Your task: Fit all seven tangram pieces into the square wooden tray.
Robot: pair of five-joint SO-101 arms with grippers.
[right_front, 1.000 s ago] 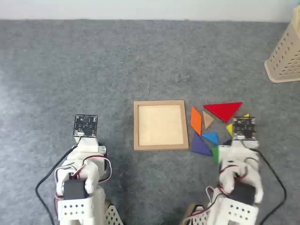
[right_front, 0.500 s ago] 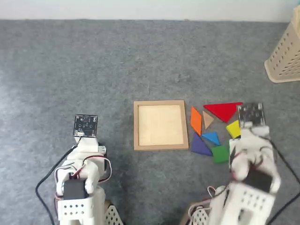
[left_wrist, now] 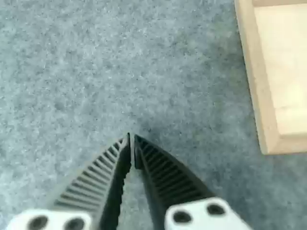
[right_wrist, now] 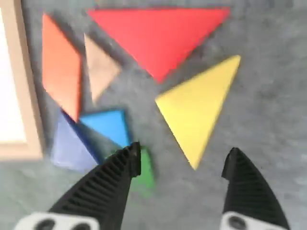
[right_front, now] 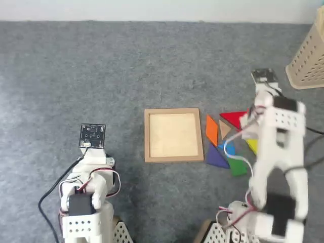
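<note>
The square wooden tray (right_front: 172, 110) lies at mid-table with nothing in it. Right of it the pieces lie loose: orange parallelogram (right_front: 211, 130), tan triangle (right_front: 224, 128), red triangle (right_front: 234, 119), blue (right_front: 229, 149), purple (right_front: 216, 158), green square (right_front: 237, 166), yellow (right_front: 251, 146). My right arm stands raised over this group and hides part of it. My right gripper (right_wrist: 184, 152) hangs open above the yellow triangle (right_wrist: 199, 110) and green square (right_wrist: 144, 172), holding nothing. My left gripper (left_wrist: 130, 139) is shut over bare carpet, left of the tray's rim (left_wrist: 254, 72).
A beige slatted basket (right_front: 309, 55) stands at the back right edge. Grey carpet covers the table, with open room behind and to the left of the tray. The red triangle (right_wrist: 160, 33) lies farthest from my right arm's base.
My right arm has lifted and swung forward from the table's front edge to above the loose pieces. The left arm and all pieces have stayed put.
</note>
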